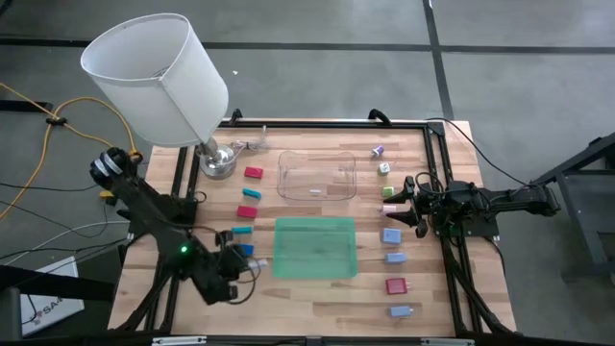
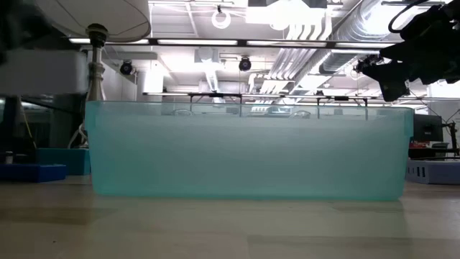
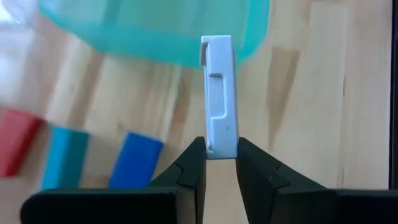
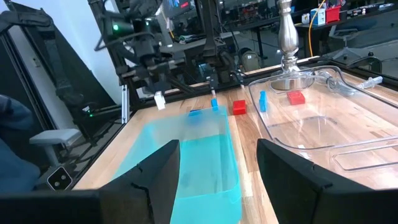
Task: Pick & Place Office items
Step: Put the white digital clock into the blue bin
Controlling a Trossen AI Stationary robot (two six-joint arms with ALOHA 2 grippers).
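My left gripper (image 3: 221, 146) is shut on a small white block (image 3: 221, 93) and hovers over the wood near the green tray's (image 1: 315, 248) near-left corner. The same gripper (image 4: 155, 93) and white block (image 4: 160, 101) show in the right wrist view. More office items lie flat left of the tray: red (image 1: 253, 173), teal (image 1: 248, 212) and blue (image 3: 135, 158) ones. Others lie in a column right of it, such as pale blue (image 1: 391, 234) and red (image 1: 396, 285). My right gripper (image 1: 402, 200) waits open at the table's right side. My left gripper pinches the white block's near end (image 3: 221, 140) between its two fingers. The fingers slant down toward the table. The block sticks out past the fingertips, in line with them. It is lifted clear of the table.
A clear plastic tray (image 1: 317, 176) sits beyond the green tray. A lamp with a white shade (image 1: 159, 77) and a metal base (image 1: 216, 159) stands at the far left corner. Bare wood lies along the near edge.
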